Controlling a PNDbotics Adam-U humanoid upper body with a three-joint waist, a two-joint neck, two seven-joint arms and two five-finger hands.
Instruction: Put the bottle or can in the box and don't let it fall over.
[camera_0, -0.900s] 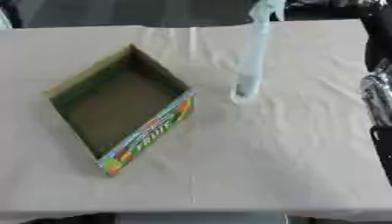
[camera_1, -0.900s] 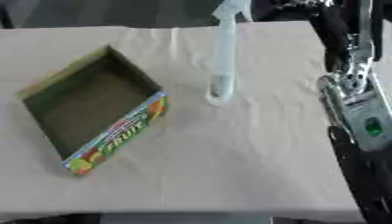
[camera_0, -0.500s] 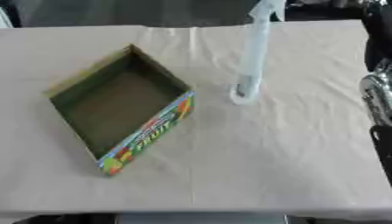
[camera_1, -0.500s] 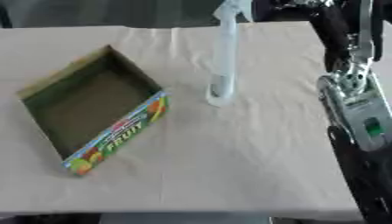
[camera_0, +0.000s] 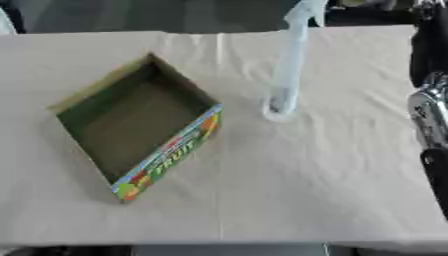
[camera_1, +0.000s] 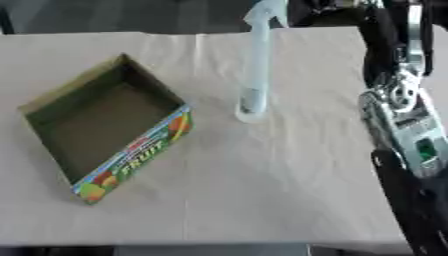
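A tall, translucent white spray bottle (camera_1: 255, 70) stands upright on the beige cloth near the table's middle, its base (camera_1: 250, 112) just right of the box. The open cardboard box (camera_0: 131, 125) lies at the left, turned cornerwise, with nothing inside and "FRUIT" printed on its near wall (camera_0: 171, 157). My right arm (camera_1: 411, 135) runs along the right edge, black with a silver joint. Its dark far end (camera_1: 389, 55), which I take for the right hand, stands to the right of the bottle and apart from it. The left hand shows in neither view.
The beige cloth (camera_0: 289, 185) covers the whole table, with open cloth in front of the bottle and box. The table's far edge (camera_0: 219, 32) runs just behind the bottle's top. Dark shapes lie beyond it.
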